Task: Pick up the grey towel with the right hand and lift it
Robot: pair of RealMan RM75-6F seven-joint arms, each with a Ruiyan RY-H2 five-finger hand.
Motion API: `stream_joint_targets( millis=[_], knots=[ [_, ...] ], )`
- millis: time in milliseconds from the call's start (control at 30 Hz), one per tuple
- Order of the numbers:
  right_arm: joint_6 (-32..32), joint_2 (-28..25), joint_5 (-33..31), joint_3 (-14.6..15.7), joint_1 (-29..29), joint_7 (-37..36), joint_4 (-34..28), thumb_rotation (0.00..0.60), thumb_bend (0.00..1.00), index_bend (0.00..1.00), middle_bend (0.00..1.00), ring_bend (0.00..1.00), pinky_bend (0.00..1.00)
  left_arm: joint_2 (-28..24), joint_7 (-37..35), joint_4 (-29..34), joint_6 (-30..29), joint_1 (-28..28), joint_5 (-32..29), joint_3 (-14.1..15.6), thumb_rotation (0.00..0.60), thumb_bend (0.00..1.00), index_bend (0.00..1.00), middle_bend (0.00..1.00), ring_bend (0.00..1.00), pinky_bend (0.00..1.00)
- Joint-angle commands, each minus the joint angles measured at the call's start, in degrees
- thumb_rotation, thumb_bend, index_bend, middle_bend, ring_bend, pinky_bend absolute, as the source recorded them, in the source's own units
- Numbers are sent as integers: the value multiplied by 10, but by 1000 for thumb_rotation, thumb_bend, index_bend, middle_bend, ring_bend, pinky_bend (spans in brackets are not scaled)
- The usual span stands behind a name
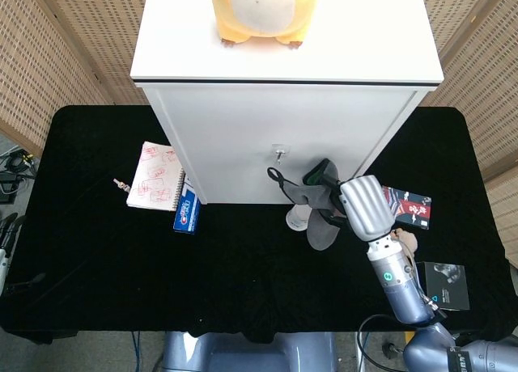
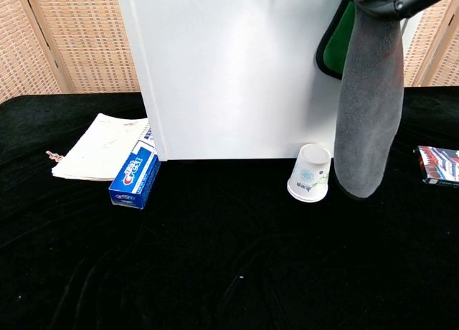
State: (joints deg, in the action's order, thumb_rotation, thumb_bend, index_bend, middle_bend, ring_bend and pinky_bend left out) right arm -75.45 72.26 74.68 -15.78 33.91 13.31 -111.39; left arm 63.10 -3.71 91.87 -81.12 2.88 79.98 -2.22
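Right hand (image 1: 362,208) of mine gripping soft grey cloth towel (image 2: 368,100) at top end. Towel hangs straight below hand, long axis vertical, clear of black counter (image 2: 215,272), beside white paper cup (image 2: 310,173).

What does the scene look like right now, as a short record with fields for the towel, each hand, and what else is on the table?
towel: grey towel hangs clear of the black table, with a green-backed part behind it
right hand: right hand holds the towel's top
left hand: partly in view at the left edge
cup: paper cup standing by the white cabinet
left side: notebook, toothpaste box
right side: card pack, black box
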Motion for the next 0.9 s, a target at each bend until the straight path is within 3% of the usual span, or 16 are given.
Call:
stream_joint_targets(
  millis=[33, 900],
  knots=[
    [7, 2, -20, -7, 3, 14, -7, 600, 778, 807, 1000, 1000, 1000, 0, -1, 0, -1, -1, -1, -1, 600, 0, 0, 0, 0, 0],
    [13, -4, -39, -19, -1, 5, -7, 600, 782, 812, 1000, 1000, 1000, 2, 4, 0, 0, -1, -4, -1, 600, 0, 0, 0, 0, 0]
  ],
)
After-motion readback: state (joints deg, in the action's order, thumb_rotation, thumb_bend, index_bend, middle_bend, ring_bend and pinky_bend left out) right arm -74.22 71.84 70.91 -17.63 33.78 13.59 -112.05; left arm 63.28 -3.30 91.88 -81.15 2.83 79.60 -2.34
